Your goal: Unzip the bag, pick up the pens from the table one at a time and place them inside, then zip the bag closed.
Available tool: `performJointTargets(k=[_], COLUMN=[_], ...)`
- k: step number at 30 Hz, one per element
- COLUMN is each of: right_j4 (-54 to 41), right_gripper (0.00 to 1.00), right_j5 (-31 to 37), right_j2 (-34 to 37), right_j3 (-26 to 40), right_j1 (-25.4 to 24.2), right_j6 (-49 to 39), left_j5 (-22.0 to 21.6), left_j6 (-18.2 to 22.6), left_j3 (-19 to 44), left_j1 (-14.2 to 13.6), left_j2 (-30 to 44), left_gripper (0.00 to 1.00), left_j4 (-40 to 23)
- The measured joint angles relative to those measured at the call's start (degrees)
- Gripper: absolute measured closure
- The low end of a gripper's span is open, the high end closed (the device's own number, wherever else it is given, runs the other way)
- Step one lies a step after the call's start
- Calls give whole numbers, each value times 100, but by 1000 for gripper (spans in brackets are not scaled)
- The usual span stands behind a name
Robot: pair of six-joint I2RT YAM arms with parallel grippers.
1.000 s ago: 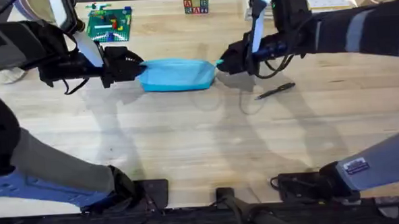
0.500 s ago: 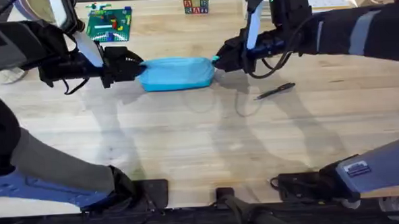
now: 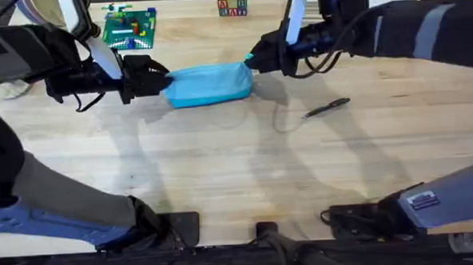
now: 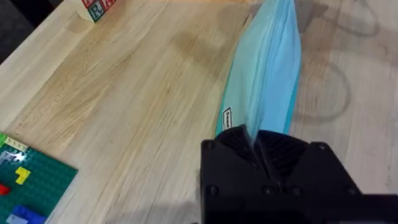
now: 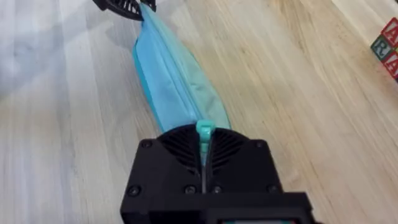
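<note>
Both hands pinch the bag from opposite ends.
Left hand grips one end; right hand clamps the zipper pull; a dark pen lies near the right hand.

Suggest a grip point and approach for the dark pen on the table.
Grip the pen mid-barrel, from above, fingers across its width. It lies flat and slightly angled on the table, apart from the bag, so the middle is open on both sides.
</note>
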Motion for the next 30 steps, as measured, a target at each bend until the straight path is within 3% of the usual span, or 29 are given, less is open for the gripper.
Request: performJointTargets(k=[8, 30], right_j4=[-43, 468], right_gripper=[970, 970], right_j5=[22, 237], right_j2=[0, 2], right_j3=[65, 102], right_j1=[76, 1034], right_j6=[301, 420], left_j5=[0, -9], left_j6=[-1, 1], left_j3=[0, 0], left_j1=[4, 28], left_j2=[0, 0], left_gripper=[959, 959], left_j4=[-2, 4])
